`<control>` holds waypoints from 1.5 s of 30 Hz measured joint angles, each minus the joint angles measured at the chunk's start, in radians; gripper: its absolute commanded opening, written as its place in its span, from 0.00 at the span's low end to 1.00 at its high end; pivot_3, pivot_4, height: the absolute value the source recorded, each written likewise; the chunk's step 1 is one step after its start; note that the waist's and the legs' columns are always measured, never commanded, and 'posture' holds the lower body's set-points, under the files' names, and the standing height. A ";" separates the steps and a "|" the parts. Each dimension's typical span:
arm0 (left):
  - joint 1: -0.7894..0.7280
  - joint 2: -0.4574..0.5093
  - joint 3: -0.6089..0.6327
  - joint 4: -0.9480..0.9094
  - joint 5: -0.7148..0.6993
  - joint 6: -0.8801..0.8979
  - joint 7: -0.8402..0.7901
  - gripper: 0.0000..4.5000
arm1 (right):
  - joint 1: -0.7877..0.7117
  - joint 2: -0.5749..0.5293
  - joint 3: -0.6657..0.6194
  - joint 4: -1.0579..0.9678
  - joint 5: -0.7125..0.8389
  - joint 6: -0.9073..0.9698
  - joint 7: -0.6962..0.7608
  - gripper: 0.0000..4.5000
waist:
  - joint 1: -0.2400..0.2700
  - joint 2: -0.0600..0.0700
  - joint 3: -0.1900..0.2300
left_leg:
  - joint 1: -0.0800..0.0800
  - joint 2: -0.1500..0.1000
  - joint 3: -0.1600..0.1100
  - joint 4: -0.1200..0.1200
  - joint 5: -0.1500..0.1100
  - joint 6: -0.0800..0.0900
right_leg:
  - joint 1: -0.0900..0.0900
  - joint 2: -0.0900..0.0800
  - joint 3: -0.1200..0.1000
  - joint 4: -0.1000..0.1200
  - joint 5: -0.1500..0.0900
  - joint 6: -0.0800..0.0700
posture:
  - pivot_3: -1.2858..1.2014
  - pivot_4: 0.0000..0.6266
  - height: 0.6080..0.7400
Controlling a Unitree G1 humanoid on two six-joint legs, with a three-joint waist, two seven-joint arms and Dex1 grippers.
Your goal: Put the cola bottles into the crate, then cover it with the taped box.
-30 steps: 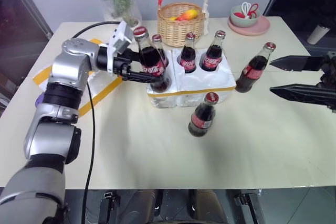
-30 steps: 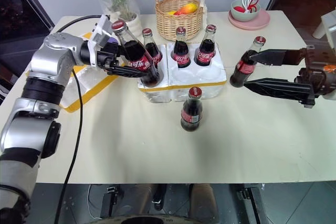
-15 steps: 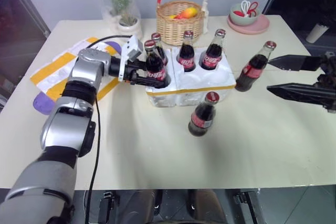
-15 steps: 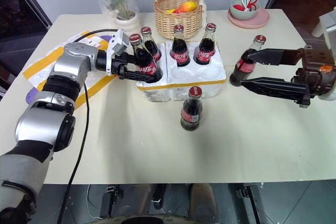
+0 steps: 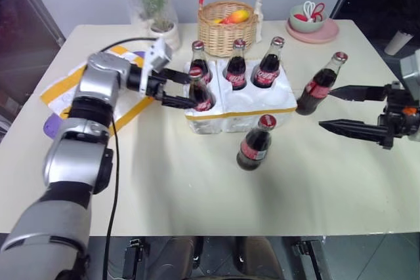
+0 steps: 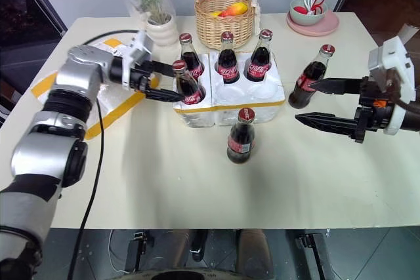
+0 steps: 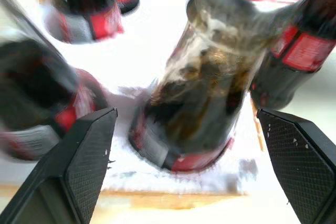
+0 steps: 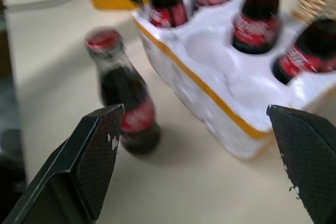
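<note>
The crate [image 5: 252,104], a low white foam tray with a yellow band, holds several cola bottles. Three stand along its back [image 5: 235,65]. A fourth bottle [image 5: 201,91] stands in the front-left hole, and the fingers of my open left gripper [image 5: 190,90] flank it with gaps on both sides [image 7: 199,87]. Two more bottles stand on the table, one in front of the crate [image 5: 254,142] and one to its right [image 5: 319,83]. My right gripper [image 5: 325,108] is open just right of that bottle. The taped box [image 5: 58,88] lies under my left arm.
A wicker basket [image 5: 227,25] with fruit stands behind the crate, with a potted plant [image 5: 155,6] to its left. A bowl on a pink plate [image 5: 312,23] sits at the back right. A black cable [image 5: 117,162] hangs along my left arm.
My left gripper lowered the tilted bottle into the front-left hole and opened off it. My right gripper sank lower beside the bottle on the right.
</note>
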State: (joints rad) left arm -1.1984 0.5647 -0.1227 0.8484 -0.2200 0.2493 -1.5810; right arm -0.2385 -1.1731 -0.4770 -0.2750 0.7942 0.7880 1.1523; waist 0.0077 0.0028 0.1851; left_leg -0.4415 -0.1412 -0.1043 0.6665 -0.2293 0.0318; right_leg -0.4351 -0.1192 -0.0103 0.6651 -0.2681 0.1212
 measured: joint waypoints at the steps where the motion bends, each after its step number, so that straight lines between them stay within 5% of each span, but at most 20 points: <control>1: 0.006 0.036 0.008 -0.055 -0.041 0.058 -0.010 0.99 | 0.021 0.007 -0.009 -0.002 -0.006 -0.005 0.000 1.00 | -0.002 0.000 0.000 | 0.000 0.000 0.000 0.000 0.000 0.000 | 0.000 0.000 0.000 0.000 0.000 0.000 | 0.52 0.24 1.00; 7: 0.155 0.374 0.034 -0.559 -0.426 0.438 -0.029 0.99 | 0.241 0.083 -0.137 -0.103 -0.010 -0.010 0.014 1.00 | -0.015 0.001 -0.001 | 0.003 0.000 -0.003 -0.001 0.000 0.000 | 0.003 0.001 0.001 0.000 0.000 0.000 | 0.52 0.24 1.00; 11: 0.289 0.460 0.014 -0.788 -0.543 0.490 -0.030 0.99 | 0.312 0.182 -0.141 -0.228 0.021 -0.009 -0.028 1.00 | -0.006 0.001 -0.001 | 0.012 0.000 -0.003 -0.001 -0.003 0.005 | 0.013 0.000 0.003 -0.003 0.000 0.000 | 0.52 0.24 1.00; 21: 0.351 0.372 -0.013 -0.876 -0.516 0.477 -0.023 0.99 | 0.239 0.357 0.092 -0.270 0.007 -0.042 -0.222 1.00 | 0.004 0.000 -0.002 | 0.021 0.001 -0.003 -0.004 -0.004 0.007 | 0.024 0.002 0.003 -0.010 0.000 0.000 | 0.52 0.24 1.00; 39: 0.360 0.306 -0.009 -0.882 -0.465 0.448 -0.003 0.99 | 0.082 0.468 0.410 -0.118 -0.128 -0.121 -0.261 1.00 | 0.003 0.000 -0.002 | 0.020 0.000 -0.004 -0.006 -0.004 0.006 | 0.022 0.002 0.003 -0.010 0.000 0.000 | 0.52 0.24 1.00; 45: 0.360 0.300 -0.008 -0.882 -0.460 0.443 0.000 1.00 | 0.026 0.521 0.456 -0.036 -0.171 -0.137 -0.284 0.63 | 0.004 0.000 -0.002 | 0.020 0.000 -0.004 -0.007 -0.003 0.005 | 0.022 0.002 0.003 -0.010 0.000 0.000 | 0.52 0.24 1.00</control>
State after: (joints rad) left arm -0.8380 0.8643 -0.1305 -0.0331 -0.6798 0.6926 -1.5808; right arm -0.2129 -0.6519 -0.0208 -0.3109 0.6228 0.6505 0.8685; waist 0.0114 0.0024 0.1835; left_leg -0.4214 -0.1410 -0.1081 0.6594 -0.2327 0.0367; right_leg -0.4131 -0.1167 -0.0076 0.6549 -0.2683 0.1211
